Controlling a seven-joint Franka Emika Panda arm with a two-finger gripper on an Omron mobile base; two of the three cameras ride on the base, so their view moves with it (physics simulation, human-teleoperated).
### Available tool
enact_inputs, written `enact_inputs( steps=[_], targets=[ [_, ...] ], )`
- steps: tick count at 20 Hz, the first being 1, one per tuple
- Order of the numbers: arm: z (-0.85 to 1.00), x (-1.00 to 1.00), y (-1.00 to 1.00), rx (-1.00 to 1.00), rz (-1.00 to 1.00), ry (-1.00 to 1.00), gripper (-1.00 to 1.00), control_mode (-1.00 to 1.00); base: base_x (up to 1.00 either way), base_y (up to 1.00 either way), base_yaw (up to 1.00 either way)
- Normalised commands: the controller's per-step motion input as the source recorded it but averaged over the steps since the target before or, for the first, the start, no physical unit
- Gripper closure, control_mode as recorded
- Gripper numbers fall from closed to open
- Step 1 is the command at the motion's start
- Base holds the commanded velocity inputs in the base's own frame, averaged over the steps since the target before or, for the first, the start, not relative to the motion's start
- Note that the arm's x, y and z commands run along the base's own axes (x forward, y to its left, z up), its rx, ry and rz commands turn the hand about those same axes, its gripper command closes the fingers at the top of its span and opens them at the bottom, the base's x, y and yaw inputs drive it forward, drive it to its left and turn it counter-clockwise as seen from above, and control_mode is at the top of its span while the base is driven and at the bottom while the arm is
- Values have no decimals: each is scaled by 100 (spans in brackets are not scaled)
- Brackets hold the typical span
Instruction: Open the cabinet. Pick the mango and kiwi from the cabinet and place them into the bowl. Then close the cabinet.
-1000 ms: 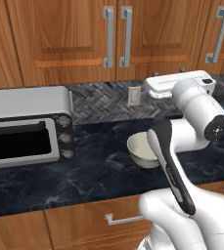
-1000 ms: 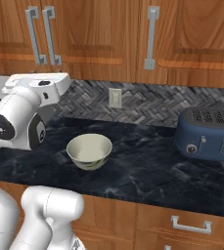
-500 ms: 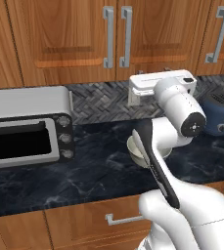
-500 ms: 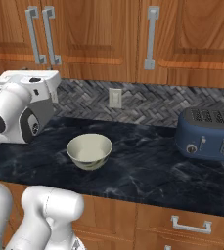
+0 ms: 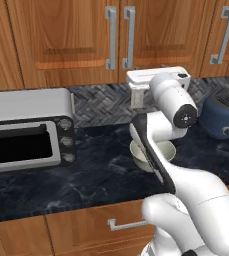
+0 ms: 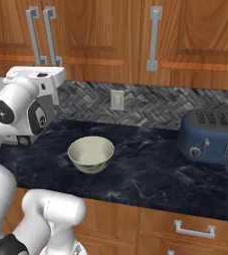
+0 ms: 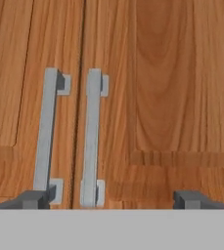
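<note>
The cabinet [image 5: 81, 40] of reddish-brown wood hangs above the counter with both doors shut. Its two grey bar handles [image 7: 91, 136] stand paired at the middle, straight ahead in the hand view. My gripper [image 7: 113, 200] is open, with nothing between its fingertips [image 7: 35, 199], which stand wide apart below the handles and short of them. Its white hand [image 5: 156, 76] hovers just under the cabinet's lower edge. The off-white bowl [image 6: 90, 154] sits empty on the dark counter, half hidden behind my arm in the left base view. The mango and kiwi are hidden.
A silver toaster oven [image 5: 26, 125] stands at the left of the counter and a blue toaster [image 6: 215, 139] at the right. A neighbouring door with a single handle [image 6: 154, 37] adjoins the cabinet. A wall outlet [image 6: 117, 99] sits on the backsplash.
My arm has swung left and slightly up, bringing the hand from beside the toaster to just below the paired handles. The gripper has stayed open.
</note>
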Motion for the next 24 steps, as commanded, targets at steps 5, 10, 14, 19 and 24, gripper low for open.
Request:
enact_inputs(
  steps=[5, 10, 14, 19, 24],
  targets=[
    [0, 55, 8, 0, 0, 1, -100, -100, 0, 0, 0],
    [0, 26, 38, 0, 0, 0, -100, -100, 0, 0, 0],
    [0, 12, 18, 0, 0, 1, -100, -100, 0, 0, 0],
    [8, 36, 0, 0, 0, 7, -100, -100, 0, 0, 0],
    [52, 7, 0, 0, 0, 0, -100, -100, 0, 0, 0]
  ],
)
